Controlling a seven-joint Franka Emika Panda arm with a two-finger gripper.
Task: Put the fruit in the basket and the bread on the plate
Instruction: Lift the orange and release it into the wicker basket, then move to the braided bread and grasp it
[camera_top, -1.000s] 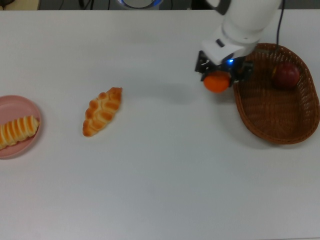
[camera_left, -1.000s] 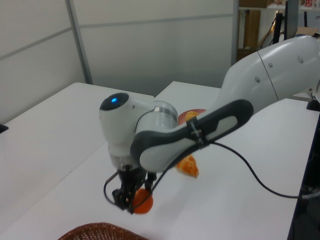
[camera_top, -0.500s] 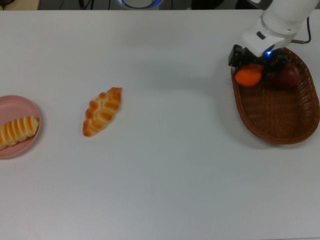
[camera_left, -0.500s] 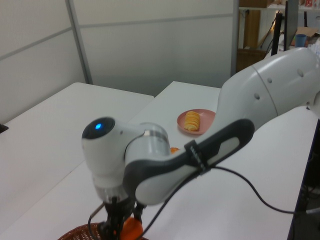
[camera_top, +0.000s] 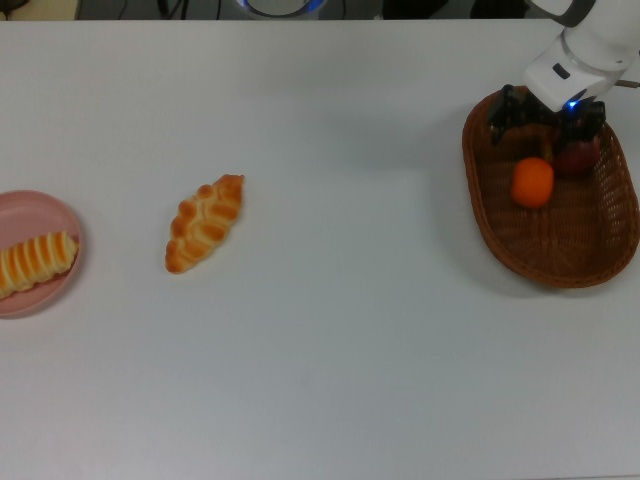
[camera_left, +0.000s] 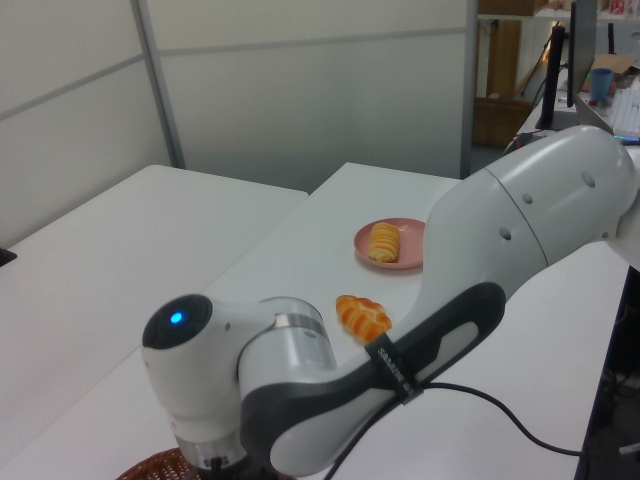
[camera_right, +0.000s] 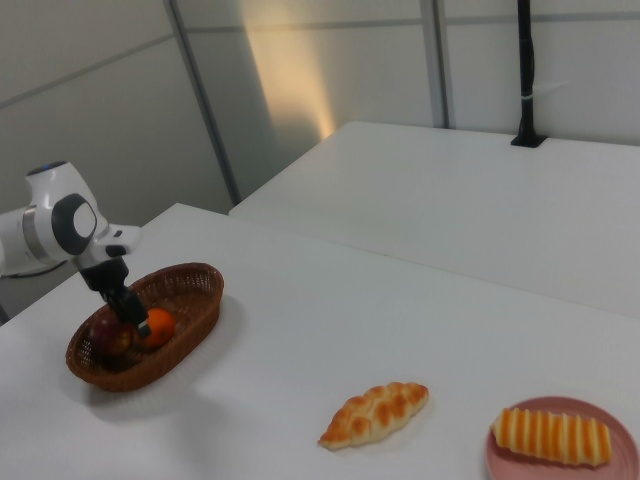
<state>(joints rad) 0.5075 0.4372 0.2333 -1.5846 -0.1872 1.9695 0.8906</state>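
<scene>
Orange is the colour of the tangerine, and it now lies loose in the basket, just beside the dark red fruit. Half a second ago the gripper was carrying it over the rim. Now the fingers are apart, holding nothing, just above the fruit. So both fruits are done.

One striped loaf sits on the pink plate at the table's left edge in the top view. The braided bread lies on the table near the plate, still to be moved. Between basket and bread the table is wide open, so the arm has plenty of room to cross.
</scene>
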